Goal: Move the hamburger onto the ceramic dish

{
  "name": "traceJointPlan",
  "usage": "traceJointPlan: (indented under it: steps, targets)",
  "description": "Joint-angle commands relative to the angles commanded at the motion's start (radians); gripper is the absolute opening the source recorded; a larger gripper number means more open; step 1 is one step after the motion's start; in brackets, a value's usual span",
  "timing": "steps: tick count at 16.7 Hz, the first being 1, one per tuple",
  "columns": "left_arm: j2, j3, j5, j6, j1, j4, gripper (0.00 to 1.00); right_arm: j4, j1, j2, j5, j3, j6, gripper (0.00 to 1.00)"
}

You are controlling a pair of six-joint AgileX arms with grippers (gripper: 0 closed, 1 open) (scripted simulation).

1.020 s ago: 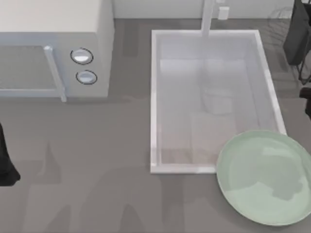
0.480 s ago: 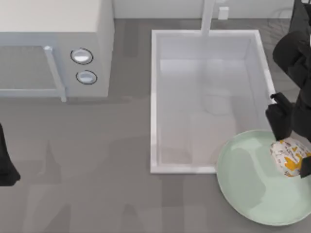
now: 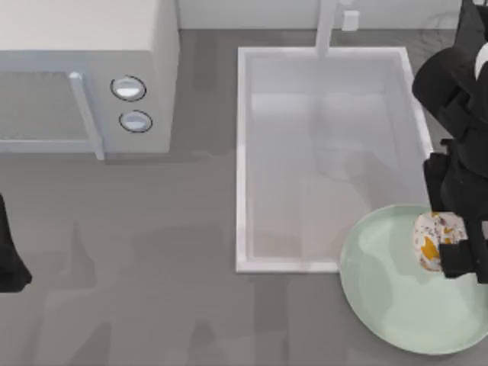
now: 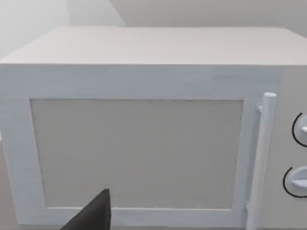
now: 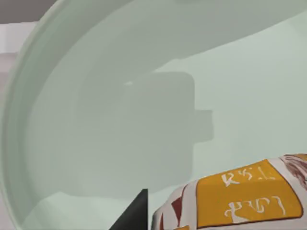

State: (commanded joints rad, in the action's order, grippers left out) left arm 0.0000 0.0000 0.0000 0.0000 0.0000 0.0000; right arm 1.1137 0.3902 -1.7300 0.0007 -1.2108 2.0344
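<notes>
While its fingers clamp the hamburger [image 3: 433, 240] from both sides, the right gripper [image 3: 450, 229] hangs over the upper right part of the ceramic dish [image 3: 381, 297], beside the sink basin [image 3: 328, 152]. The left arm [image 3: 9, 252] sits parked at the table's left edge, facing the microwave [image 4: 144, 134].

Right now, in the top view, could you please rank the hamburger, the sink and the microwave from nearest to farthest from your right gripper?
1. The hamburger, at my right gripper, over the dish.
2. The sink, just left of it, mid-table.
3. The microwave, at the far left corner.
</notes>
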Motion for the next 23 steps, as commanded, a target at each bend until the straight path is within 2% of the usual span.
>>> traceJointPlan:
  steps: [7, 13, 18, 23]
  targets:
    - [0.0, 0.0, 0.0, 0.0, 0.0, 0.0, 1.0, -0.006, -0.004, -0.001, 0.001, 0.002, 0.016, 0.0]
    - [0.0, 0.0, 0.0, 0.0, 0.0, 0.0, 1.0, -0.166, 0.009, -0.05, 0.0, 0.105, 0.024, 0.0]
    - [0.0, 0.0, 0.0, 0.0, 0.0, 0.0, 1.0, -0.182, 0.01, -0.055, 0.001, 0.119, 0.025, 0.0]
    - [0.0, 0.0, 0.0, 0.0, 0.0, 0.0, 1.0, -0.182, 0.01, -0.055, 0.001, 0.119, 0.025, 0.38]
